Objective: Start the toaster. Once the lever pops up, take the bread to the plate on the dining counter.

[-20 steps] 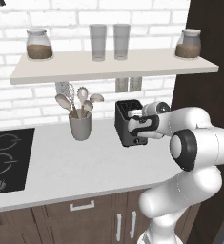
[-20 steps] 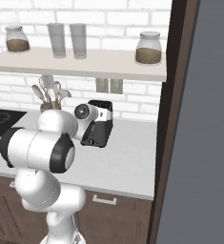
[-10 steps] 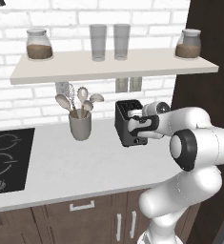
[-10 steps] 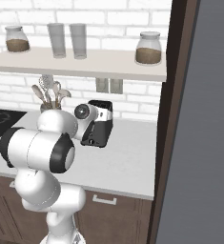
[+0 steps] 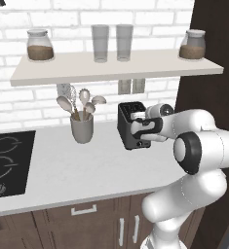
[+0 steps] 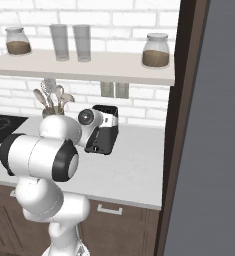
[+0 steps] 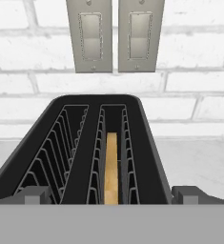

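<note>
**Open fingers at the toaster, bread down in its slot**

My gripper (image 5: 144, 130) sits at the near end of the toaster (image 5: 130, 124), up against its narrow black face, and my jaws stand spread as wide as they go — nothing is between them and I hold nothing. In the hand view my two fingertips (image 7: 31, 195) rise at the bottom corners, one outside each long edge of the toaster (image 7: 101, 143), so the whole top of the box lies between them.

From that view I look straight down the two slots. The left one shows bare wire guides. The right one has the bread (image 7: 111, 167) in it — a thin tan slice standing on edge, sunk low between the wires, its top edge below the rim of the slot.

The toaster (image 6: 103, 131) stands on the white worktop (image 5: 62, 165), back near the white brick wall (image 5: 23, 102), just under two grey wall switches (image 7: 114, 33). To its left on the worktop is a grey holder of wooden utensils (image 5: 82, 121), apart from it, and further left the black cooktop (image 5: 6, 163). Above runs a shelf (image 5: 111, 68) with two jars (image 5: 40, 44) at its ends and two glasses (image 5: 111, 41) between them.
</note>
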{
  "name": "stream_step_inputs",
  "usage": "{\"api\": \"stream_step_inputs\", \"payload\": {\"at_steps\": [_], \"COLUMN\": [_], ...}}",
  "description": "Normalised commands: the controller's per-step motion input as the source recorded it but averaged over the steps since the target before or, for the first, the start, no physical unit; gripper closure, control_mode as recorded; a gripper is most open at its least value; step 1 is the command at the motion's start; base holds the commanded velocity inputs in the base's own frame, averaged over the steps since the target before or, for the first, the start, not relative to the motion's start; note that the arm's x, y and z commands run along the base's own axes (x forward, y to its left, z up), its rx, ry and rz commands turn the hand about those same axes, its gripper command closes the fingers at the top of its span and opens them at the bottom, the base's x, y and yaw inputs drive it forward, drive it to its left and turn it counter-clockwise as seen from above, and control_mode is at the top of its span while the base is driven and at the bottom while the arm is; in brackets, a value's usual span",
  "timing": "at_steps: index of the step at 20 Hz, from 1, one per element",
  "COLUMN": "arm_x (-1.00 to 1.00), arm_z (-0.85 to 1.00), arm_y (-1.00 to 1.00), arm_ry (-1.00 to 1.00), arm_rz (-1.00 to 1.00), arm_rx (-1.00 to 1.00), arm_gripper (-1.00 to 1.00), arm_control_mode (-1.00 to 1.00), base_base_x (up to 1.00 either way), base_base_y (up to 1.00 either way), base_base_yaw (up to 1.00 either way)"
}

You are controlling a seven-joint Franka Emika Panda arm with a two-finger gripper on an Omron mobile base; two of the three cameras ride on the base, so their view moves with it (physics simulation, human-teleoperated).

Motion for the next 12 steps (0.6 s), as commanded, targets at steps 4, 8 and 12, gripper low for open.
{"api": "stream_step_inputs", "payload": {"at_steps": [4, 8, 12], "arm_x": [0.0, 0.0, 0.0], "arm_z": [0.0, 0.0, 0.0], "arm_y": [0.0, 0.0, 0.0], "arm_ry": [0.0, 0.0, 0.0], "arm_rz": [0.0, 0.0, 0.0], "arm_rx": [0.0, 0.0, 0.0], "arm_gripper": [-1.0, -1.0, -1.0], "arm_control_mode": [-1.0, -1.0, -1.0], "base_base_x": [0.0, 0.0, 0.0], "base_base_y": [0.0, 0.0, 0.0], "base_base_yaw": [0.0, 0.0, 0.0]}}
